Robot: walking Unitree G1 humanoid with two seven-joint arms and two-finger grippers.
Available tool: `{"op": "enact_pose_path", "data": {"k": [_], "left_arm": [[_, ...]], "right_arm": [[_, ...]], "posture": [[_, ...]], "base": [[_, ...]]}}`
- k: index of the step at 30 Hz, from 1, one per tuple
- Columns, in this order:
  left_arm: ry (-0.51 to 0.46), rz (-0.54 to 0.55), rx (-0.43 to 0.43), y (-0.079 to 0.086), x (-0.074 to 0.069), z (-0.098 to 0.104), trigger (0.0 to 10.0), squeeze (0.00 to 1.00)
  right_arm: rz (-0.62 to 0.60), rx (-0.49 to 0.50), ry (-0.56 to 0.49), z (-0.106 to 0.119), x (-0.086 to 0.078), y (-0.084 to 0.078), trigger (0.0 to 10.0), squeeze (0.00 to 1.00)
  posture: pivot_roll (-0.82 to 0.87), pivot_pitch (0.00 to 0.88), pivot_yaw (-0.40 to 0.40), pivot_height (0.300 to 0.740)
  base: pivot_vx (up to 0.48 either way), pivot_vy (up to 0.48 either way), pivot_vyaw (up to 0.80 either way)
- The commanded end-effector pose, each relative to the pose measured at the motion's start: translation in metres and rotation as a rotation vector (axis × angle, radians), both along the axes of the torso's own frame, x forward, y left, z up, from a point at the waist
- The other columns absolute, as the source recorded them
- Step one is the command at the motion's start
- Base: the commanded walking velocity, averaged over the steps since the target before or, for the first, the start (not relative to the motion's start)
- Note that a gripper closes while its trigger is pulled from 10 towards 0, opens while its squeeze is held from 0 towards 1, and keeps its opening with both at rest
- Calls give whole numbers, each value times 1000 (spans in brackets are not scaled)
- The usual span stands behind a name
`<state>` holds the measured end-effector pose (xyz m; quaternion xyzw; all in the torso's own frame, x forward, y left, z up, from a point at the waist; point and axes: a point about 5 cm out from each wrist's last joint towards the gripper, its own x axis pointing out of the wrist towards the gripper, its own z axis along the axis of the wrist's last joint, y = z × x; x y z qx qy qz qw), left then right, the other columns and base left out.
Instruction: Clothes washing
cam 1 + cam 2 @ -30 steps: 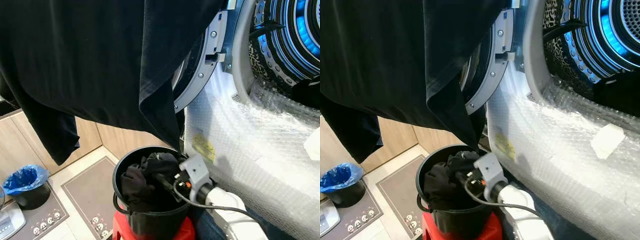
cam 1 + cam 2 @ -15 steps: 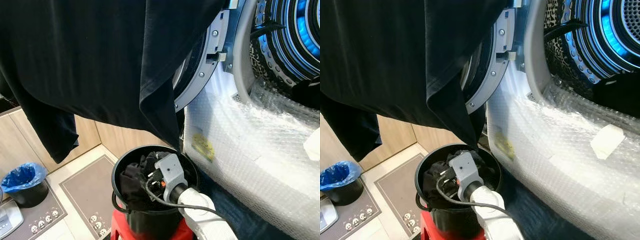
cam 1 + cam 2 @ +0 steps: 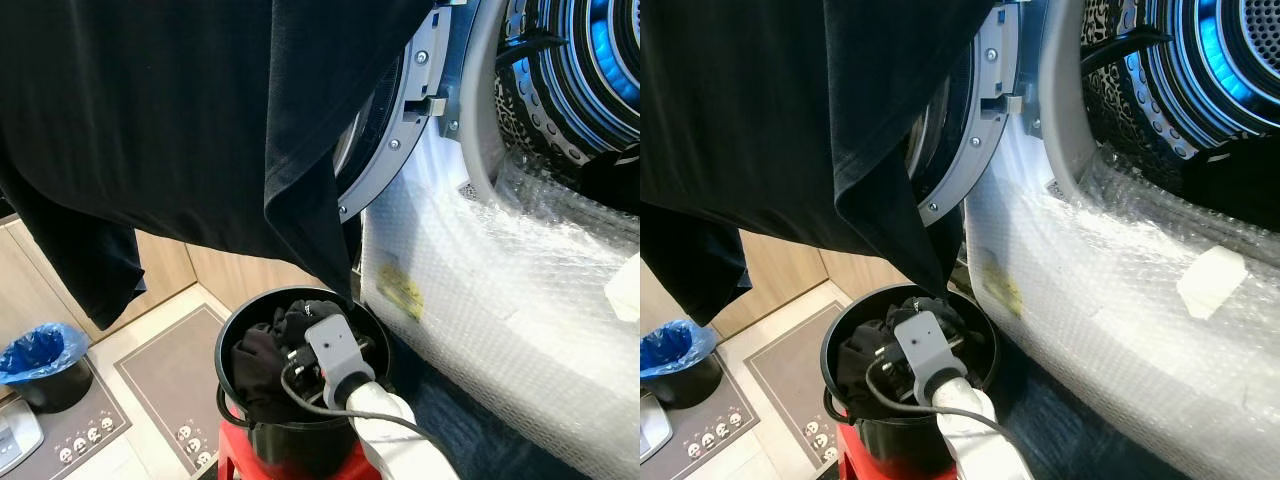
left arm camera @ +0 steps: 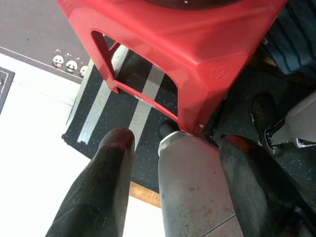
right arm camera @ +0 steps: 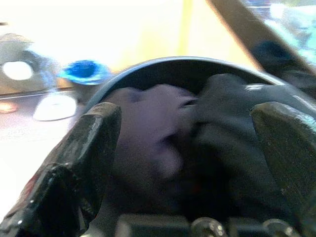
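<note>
A black bucket [image 3: 224, 345] stands on a red stool [image 4: 197, 44] and holds a heap of dark clothes [image 3: 262, 352]. My right gripper [image 3: 296, 352] reaches down into the bucket; in the right wrist view it [image 5: 190, 128] is open, with the dark clothes [image 5: 163, 133] lying between its fingers. A large black garment [image 3: 180, 120] hangs across the upper left, its lowest corner just over the bucket. The washing machine's lit drum [image 3: 585, 70] stands open at the upper right. My left gripper [image 4: 177, 139] hangs open low beside the stool, above the floor.
The round washer door [image 3: 400, 130] is swung open behind the hanging garment. Bubble wrap [image 3: 500, 270] covers the machine's front. A small bin with a blue bag [image 3: 40, 358] and grey mats [image 3: 160, 370] lie on the floor at the left.
My right gripper has moved left and further down into the bucket, over the dark clothes. The head camera has shifted slightly.
</note>
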<state>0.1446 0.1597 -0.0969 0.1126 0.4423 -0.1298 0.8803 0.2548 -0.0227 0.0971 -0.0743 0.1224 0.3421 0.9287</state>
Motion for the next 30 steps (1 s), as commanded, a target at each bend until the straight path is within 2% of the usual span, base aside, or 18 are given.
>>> {"op": "enact_pose_path", "data": {"k": [1, 2, 5, 6, 9, 11, 13, 14, 15, 16, 18, 19, 22, 25, 30], "left_arm": [[197, 0, -3, -1, -52, -18, 10000, 0], [196, 1, -3, -1, -52, -18, 10000, 0], [194, -4, -2, -1, -50, -18, 10000, 0], [190, -11, -2, -2, -48, -17, 10000, 0], [187, -14, -3, -2, -46, -17, 10000, 0], [186, -20, -2, -3, -45, -17, 10000, 0], [185, -20, -1, -2, -44, -16, 10000, 0], [182, -15, 0, -2, -43, -16, 10000, 0], [178, -7, -1, -1, -41, -16, 10000, 0], [170, 3, 2, 2, -40, -15, 10000, 0], [163, 8, 4, 4, -38, -14, 10000, 0], [153, 9, 8, 7, -37, -14, 10000, 0], [125, 15, 27, 14, -32, -11, 10000, 0], [79, 3, 44, 17, -24, -8, 10000, 0], [-3, -12, 58, 19, -7, -1, 10000, 0]], "right_arm": [[62, 66, -56, 16, -4, 6, 10000, 0], [122, 110, -44, 21, -11, 8, 10000, 0], [177, 146, -39, 26, -21, 11, 10000, 0], [230, 148, -43, 27, -30, 14, 10000, 0], [220, 80, -71, 24, -35, 20, 10000, 0], [161, 34, -57, 16, -35, 24, 10000, 0], [123, 40, -50, 14, -33, 24, 10000, 0], [160, 78, -70, 17, -34, 24, 10000, 0], [201, 120, -78, 20, -37, 22, 10000, 0], [259, 262, -26, 26, -42, 9, 10000, 0], [330, 379, -22, 34, -48, -1, 10000, 0], [381, 341, -48, 34, -54, -11, 10000, 0], [449, 257, -37, 24, -64, -31, 10000, 0], [495, 241, 7, 18, -71, -44, 10000, 0], [491, 215, 36, 11, -68, -56, 10000, 0]], "posture": [[1, 101, 4, 740], [-4, 99, 6, 740], [-8, 96, 6, 740], [-12, 93, 6, 740], [-17, 93, 7, 740], [-21, 90, 8, 740], [-21, 87, 8, 740], [-22, 83, 10, 740], [-25, 74, 12, 740], [-28, 66, 15, 740], [-30, 61, 17, 740], [-37, 52, 20, 740], [-55, 25, 29, 740], [-58, 7, 32, 740], [-65, 0, 37, 740]], "base": [[0, 0, 0], [0, 0, 0], [0, 0, 0], [0, 0, 0], [0, 0, 0], [0, 0, 0], [0, 0, 0], [0, 0, 0], [0, 0, 0], [0, 0, 0], [0, 0, 0], [0, 0, 0], [0, 0, 0], [0, 0, 0], [0, 0, 0]]}}
